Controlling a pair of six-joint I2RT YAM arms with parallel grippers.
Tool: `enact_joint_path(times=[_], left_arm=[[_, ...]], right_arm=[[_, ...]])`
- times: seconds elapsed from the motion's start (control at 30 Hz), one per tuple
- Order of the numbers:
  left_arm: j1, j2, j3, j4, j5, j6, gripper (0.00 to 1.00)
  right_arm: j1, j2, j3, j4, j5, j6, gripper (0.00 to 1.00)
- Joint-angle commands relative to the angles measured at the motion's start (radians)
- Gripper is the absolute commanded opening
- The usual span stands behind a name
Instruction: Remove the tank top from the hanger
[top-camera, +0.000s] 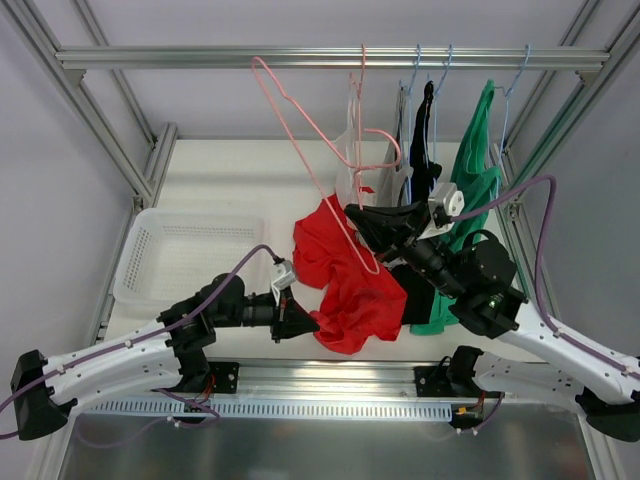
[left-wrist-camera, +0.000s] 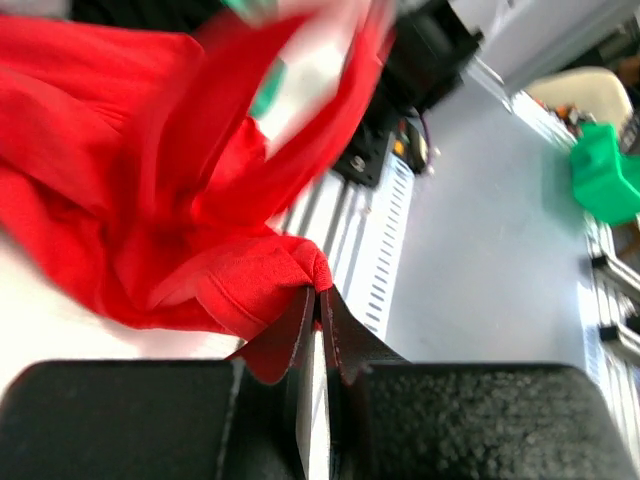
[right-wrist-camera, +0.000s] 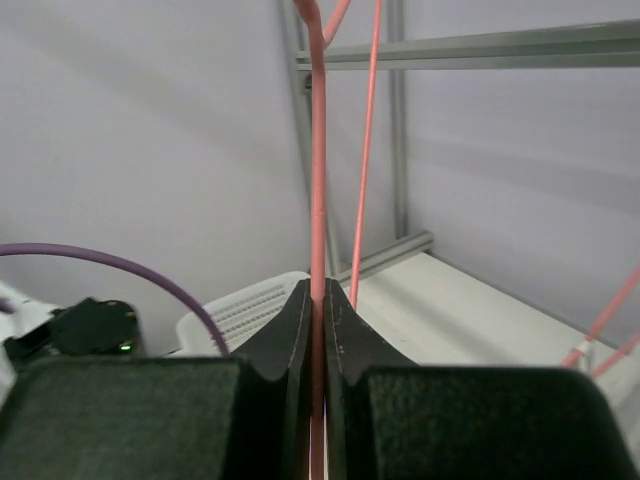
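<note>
The red tank top (top-camera: 345, 280) lies bunched on the table between the two arms. My left gripper (top-camera: 305, 325) is shut on a folded edge of it at its near left side. In the left wrist view the red cloth (left-wrist-camera: 150, 180) runs up and left from the pinched fold at the left gripper (left-wrist-camera: 320, 295). The pink wire hanger (top-camera: 300, 120) is tilted, off the rail, and its lower corner lies over the red cloth. My right gripper (top-camera: 360, 215) is shut on the hanger's wire. The right wrist view shows the pink wire (right-wrist-camera: 318, 150) clamped between the jaws of the right gripper (right-wrist-camera: 318, 290).
A white slotted basket (top-camera: 175, 255) sits on the table at the left. The metal rail (top-camera: 200, 58) crosses the top. From it hang a pale garment (top-camera: 355, 160), a black one (top-camera: 425, 140) and a green one (top-camera: 470, 190), close behind the right arm.
</note>
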Motion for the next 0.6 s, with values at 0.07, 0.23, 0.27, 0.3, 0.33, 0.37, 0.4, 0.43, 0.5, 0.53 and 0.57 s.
enact_joint_path(times=[0.07, 0.23, 0.27, 0.3, 0.33, 0.37, 0.4, 0.43, 0.5, 0.53, 0.57], left_arm=[[-0.003, -0.095, 0.068, -0.161, -0.243, -0.014, 0.19], [-0.003, -0.102, 0.171, -0.310, -0.389, -0.010, 0.99], [-0.003, -0.099, 0.188, -0.339, -0.390, -0.005, 0.99], [-0.003, -0.096, 0.218, -0.353, -0.395, -0.001, 0.99], [-0.003, -0.096, 0.232, -0.366, -0.400, 0.001, 0.99], [-0.003, -0.098, 0.246, -0.380, -0.438, 0.003, 0.99], [-0.003, -0.099, 0.271, -0.412, -0.452, 0.004, 0.99], [-0.003, -0.099, 0.285, -0.434, -0.474, 0.001, 0.99], [-0.003, -0.099, 0.320, -0.493, -0.547, -0.004, 0.99], [-0.003, -0.098, 0.331, -0.511, -0.570, -0.008, 0.99], [-0.003, -0.095, 0.343, -0.526, -0.605, -0.010, 0.99]], right_arm=[[0.039, -0.008, 0.023, 0.104, 0.250, -0.103, 0.00], [0.066, 0.028, 0.245, -0.448, 0.333, 0.017, 0.00], [0.069, 0.036, 0.264, -0.502, 0.345, 0.039, 0.00], [0.081, 0.039, 0.271, -0.536, 0.397, 0.085, 0.00], [0.084, 0.044, 0.285, -0.592, 0.419, 0.102, 0.00], [0.084, 0.050, 0.296, -0.625, 0.434, 0.117, 0.00], [0.086, 0.063, 0.317, -0.666, 0.486, 0.154, 0.00], [0.084, 0.103, 0.377, -0.751, 0.514, 0.162, 0.00], [0.084, 0.163, 0.451, -0.832, 0.604, 0.165, 0.00], [0.084, 0.236, 0.494, -0.890, 0.632, 0.165, 0.00], [0.078, 0.273, 0.581, -0.903, 0.631, 0.165, 0.00]])
